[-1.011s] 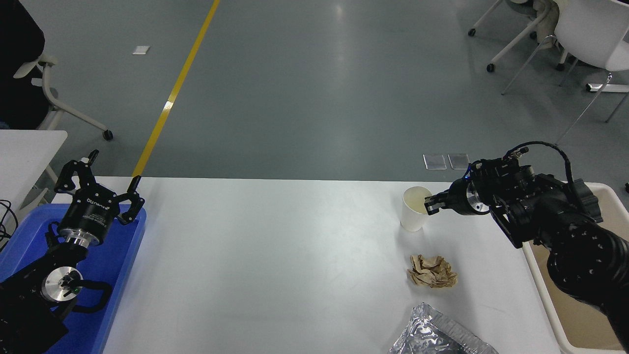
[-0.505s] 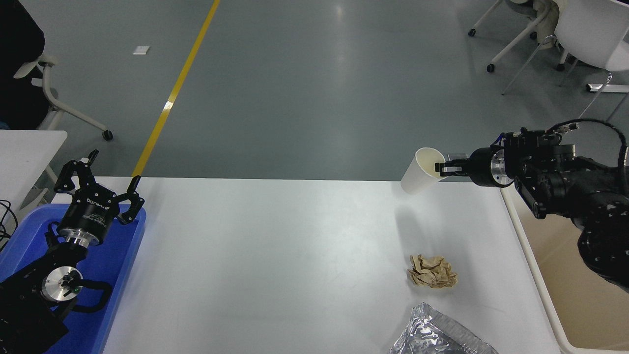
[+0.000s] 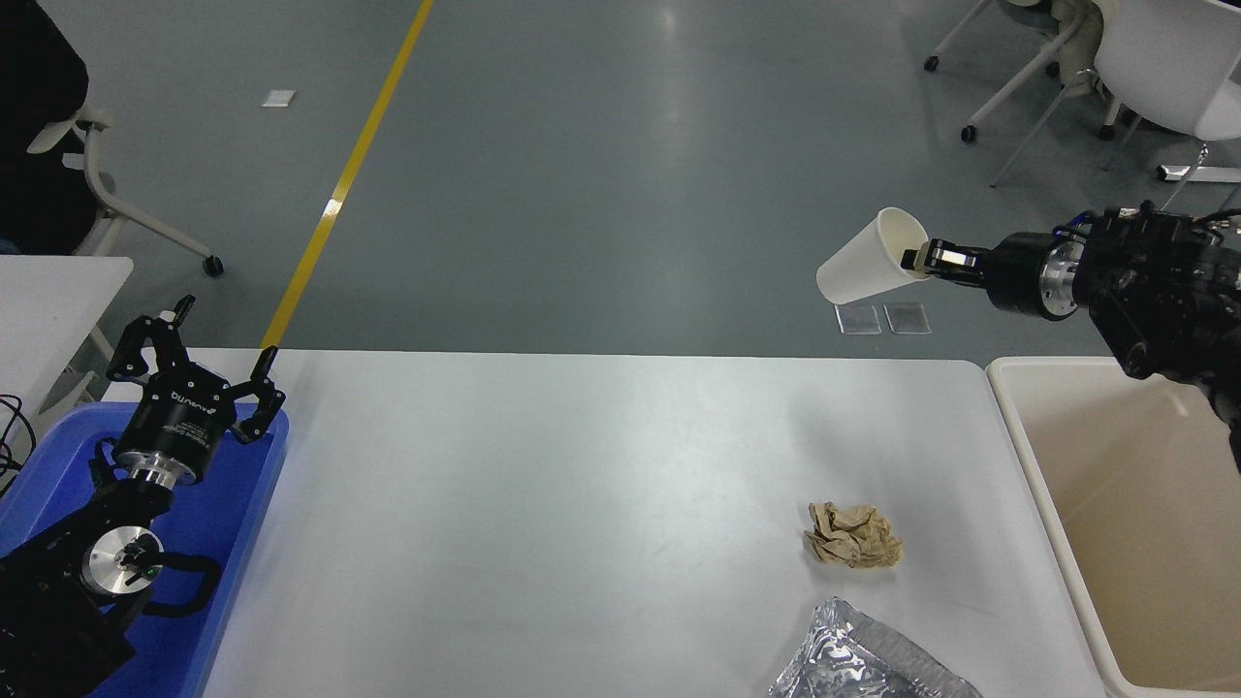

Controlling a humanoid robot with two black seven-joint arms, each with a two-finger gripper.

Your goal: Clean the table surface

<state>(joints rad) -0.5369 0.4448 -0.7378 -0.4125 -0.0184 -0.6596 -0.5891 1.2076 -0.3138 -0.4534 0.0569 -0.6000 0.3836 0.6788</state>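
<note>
Right end effector pinching paper cup rim | foil bag cut off

One white paper cup, one crumpled brown paper ball, one piece of silver foil (partly cut off at the bottom edge), one blue tray, one beige bin, two black grippers: left, right.

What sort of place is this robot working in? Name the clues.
Probably a lab or office workspace, not a home: a grey floor marked with a yellow line, wheeled office chairs, and white tables with a beige bin beside.
</note>
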